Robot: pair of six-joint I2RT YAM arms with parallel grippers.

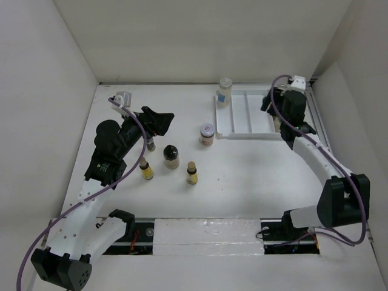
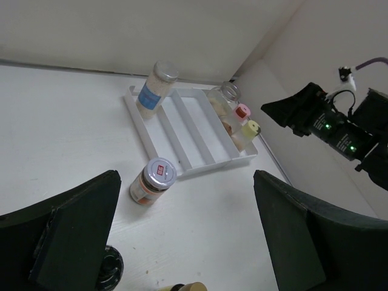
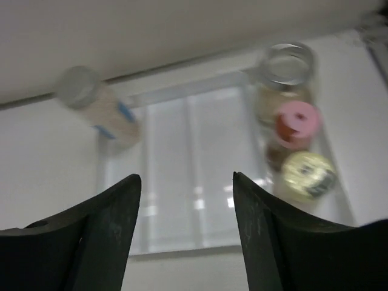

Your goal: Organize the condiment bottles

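A white ridged tray (image 1: 241,116) lies at the back right. A silver-capped, blue-labelled bottle (image 1: 224,92) stands at its far left corner. A clear jar (image 2: 225,97), a pink-capped bottle (image 2: 242,111) and a yellow-capped bottle (image 2: 250,128) stand in its right lane. On the table stand a red-white-capped jar (image 1: 207,134), a black-capped bottle (image 1: 171,156) and two small yellow-labelled bottles (image 1: 145,169) (image 1: 192,173). My left gripper (image 1: 159,121) is open and empty, left of the jar. My right gripper (image 1: 276,106) is open and empty above the tray's right lane.
White walls close in the table at the left, back and right. Another small bottle (image 1: 150,144) stands partly hidden under my left gripper. A white strip (image 1: 209,233) runs between the arm bases along the near edge. The right wrist view is blurred.
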